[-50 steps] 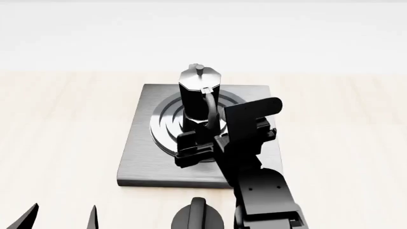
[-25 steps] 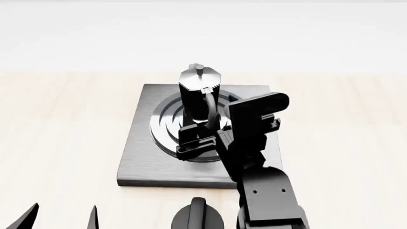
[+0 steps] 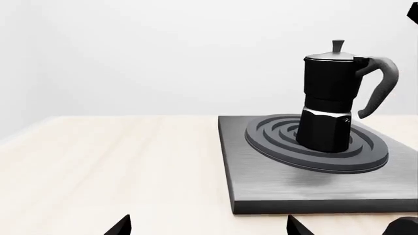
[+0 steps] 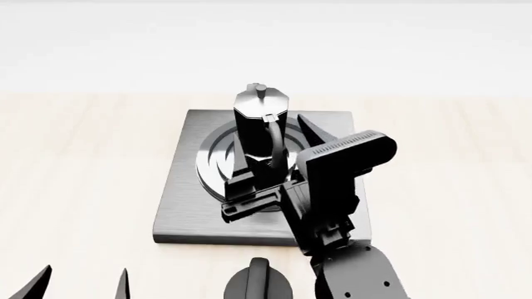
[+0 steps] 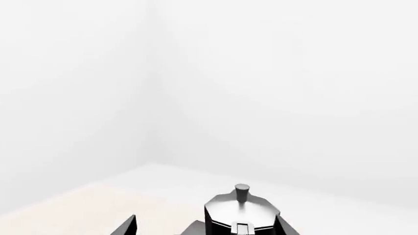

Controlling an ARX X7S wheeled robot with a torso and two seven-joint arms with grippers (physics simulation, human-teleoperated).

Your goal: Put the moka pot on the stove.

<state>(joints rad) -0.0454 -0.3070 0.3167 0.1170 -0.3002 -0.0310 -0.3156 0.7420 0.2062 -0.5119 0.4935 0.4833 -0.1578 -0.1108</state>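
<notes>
One moka pot (image 4: 263, 128) is seen standing upright on the burner rings at the middle of the one stove (image 4: 187, 205), which lies on a pale wooden counter (image 4: 83, 174). The right pincer (image 4: 249, 187) is spread above the pot, near its handle, pinching nothing; the left pincer (image 4: 79, 281), at the near edge, is spread too. The release is judged best finished by drawing the right pincer straight back, so that the handle is not caught.

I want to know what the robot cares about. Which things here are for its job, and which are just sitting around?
For the job:
- moka pot, standing upright on the burner rings
- stove
- right gripper, near the pot's handle

Just sitting around:
- black dial knob, in front of the stove
- left gripper, off to the side
- wooden table
</notes>
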